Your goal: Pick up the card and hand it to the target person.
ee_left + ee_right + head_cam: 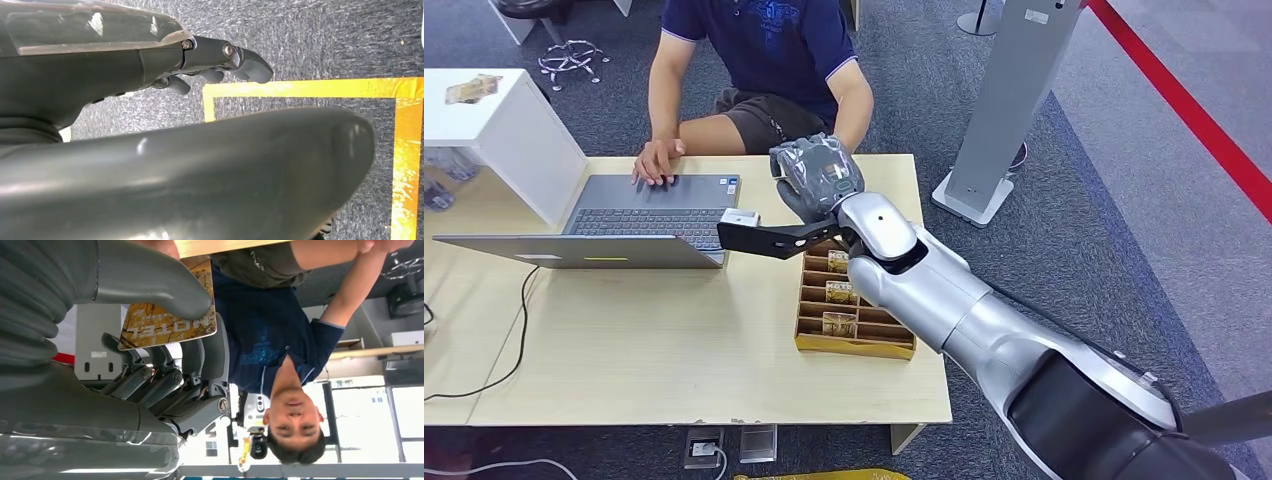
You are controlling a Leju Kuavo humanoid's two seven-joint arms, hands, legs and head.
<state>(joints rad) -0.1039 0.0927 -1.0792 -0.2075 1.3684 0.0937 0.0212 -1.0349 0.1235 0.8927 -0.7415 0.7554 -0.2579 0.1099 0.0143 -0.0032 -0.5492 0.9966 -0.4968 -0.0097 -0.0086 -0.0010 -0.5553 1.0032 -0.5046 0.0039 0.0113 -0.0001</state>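
The handover step is judged to be in hand: a yellow-brown printed hotel card (167,315) is pinched between the thick grey thumb and the darker fingers (200,355) of the right hand (817,180), which is held above the far edge of the pale wooden table (674,340), just in front of the seated person in a dark blue shirt (764,40). The card is lifted clear of the shallow cardboard divider tray (809,335). Next, the card should probably be offered further forward and released only once taken. The left hand (220,62) hangs over grey carpet, its fingers stretched out and empty.
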